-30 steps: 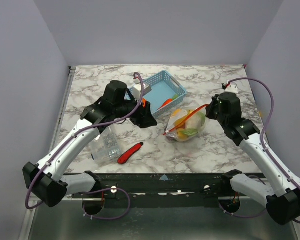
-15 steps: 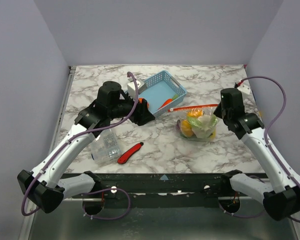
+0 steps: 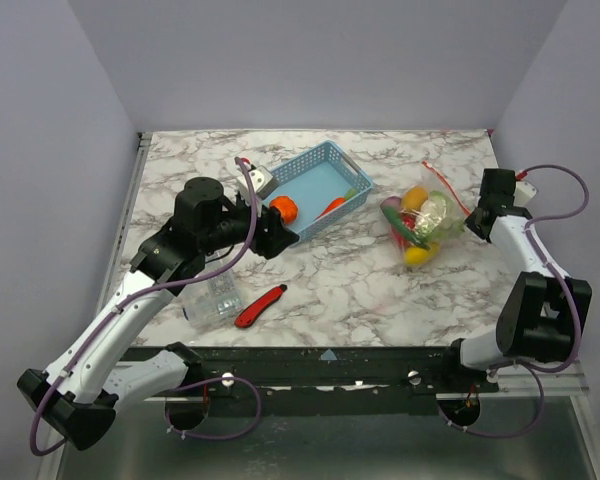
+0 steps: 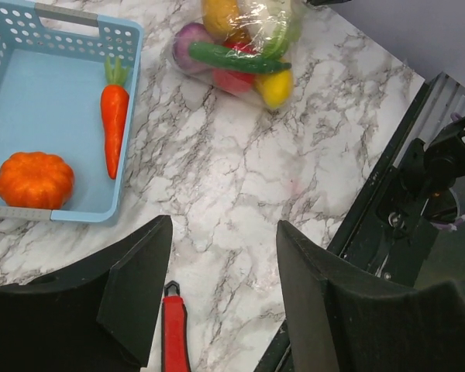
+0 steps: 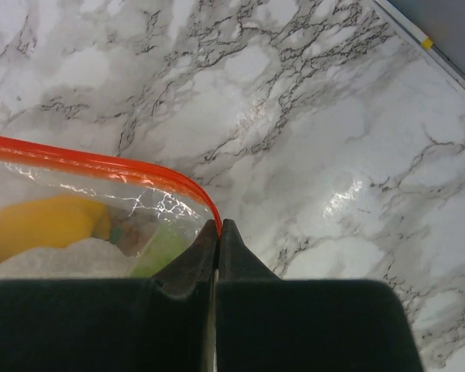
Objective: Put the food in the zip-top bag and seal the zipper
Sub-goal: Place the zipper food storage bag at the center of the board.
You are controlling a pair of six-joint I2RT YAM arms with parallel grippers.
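Observation:
The clear zip-top bag [image 3: 423, 222] lies at the right of the table with yellow, green, red and purple toy food inside; it also shows in the left wrist view [image 4: 236, 43]. My right gripper [image 3: 477, 208] is shut on the bag's orange-red zipper [image 5: 101, 164] at its end. My left gripper [image 3: 276, 232] is open and empty, hovering by the blue basket [image 3: 315, 187]. An orange pumpkin [image 4: 35, 180] and a carrot [image 4: 114, 116] lie in the basket [image 4: 58, 217].
A red utility knife [image 3: 259, 305] lies at the front left, also under my left gripper [image 4: 173, 333]. A clear ridged box [image 3: 212, 295] sits beside it. The table's front rail [image 4: 418, 201] is at the right of the left wrist view.
My right gripper has dragged the bag by its zipper to the right and back. My left arm has drawn back to the left, uncovering the pumpkin in the basket.

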